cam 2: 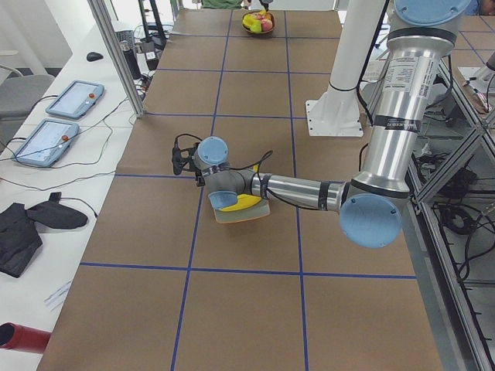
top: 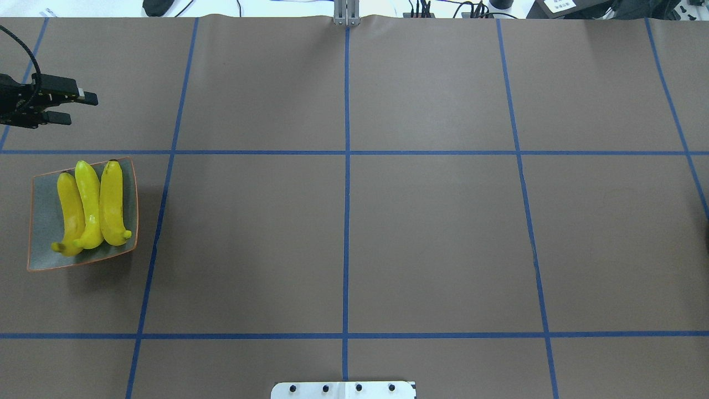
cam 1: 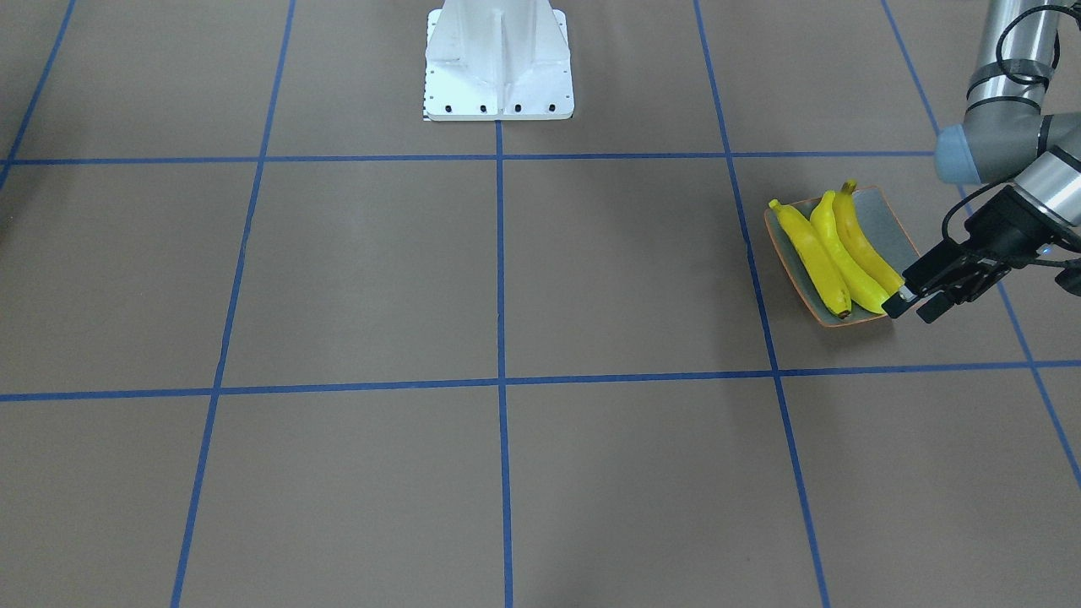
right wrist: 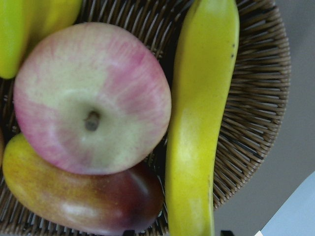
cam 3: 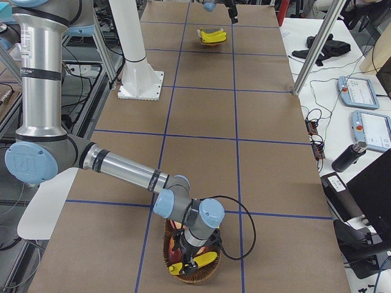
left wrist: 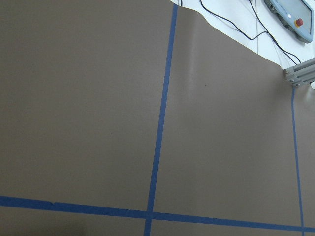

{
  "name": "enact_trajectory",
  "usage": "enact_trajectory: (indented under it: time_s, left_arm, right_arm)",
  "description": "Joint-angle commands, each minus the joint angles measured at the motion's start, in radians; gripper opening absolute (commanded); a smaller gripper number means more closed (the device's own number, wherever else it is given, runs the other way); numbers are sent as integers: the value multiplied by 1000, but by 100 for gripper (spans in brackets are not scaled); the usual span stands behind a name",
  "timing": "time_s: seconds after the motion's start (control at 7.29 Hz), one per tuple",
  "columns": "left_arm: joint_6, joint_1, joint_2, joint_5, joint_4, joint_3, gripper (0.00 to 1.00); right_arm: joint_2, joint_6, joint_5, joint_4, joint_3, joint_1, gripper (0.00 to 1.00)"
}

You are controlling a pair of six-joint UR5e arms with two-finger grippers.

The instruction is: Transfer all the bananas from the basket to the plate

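Lying directly beneath right end effector (cam 3: 185, 255), one banana (right wrist: 199, 123)

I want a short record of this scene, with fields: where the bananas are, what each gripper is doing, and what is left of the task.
on plate: three bananas, side by side on the plate
in basket: fourth banana, next to an apple and a mango in the basket
left gripper: open, empty, clear of the plate
right gripper: down in the basket, fingers apart on either side of the fourth banana, not closed on it
left to do: move the fourth banana to the plate
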Motion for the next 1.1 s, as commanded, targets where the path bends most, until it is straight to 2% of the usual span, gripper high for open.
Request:
enact_trajectory:
  time_s: [0.0,0.69,0.82,0.96]
  left_arm:
    - [0,0,0,2,0,0,100]
    - [2,0,0,2,0,-3,100]
    - [2,0,0,2,0,-3,100]
    - [2,0,0,2,0,-3,100]
  right_arm:
    - [0,-3,-2,-4,-2,0,99]
    - [17,-3,-7,5,-68,-2,99]
    - [18,-2,-4,5,-68,-2,96]
    - [21,0,-2,5,-68,-3,82]
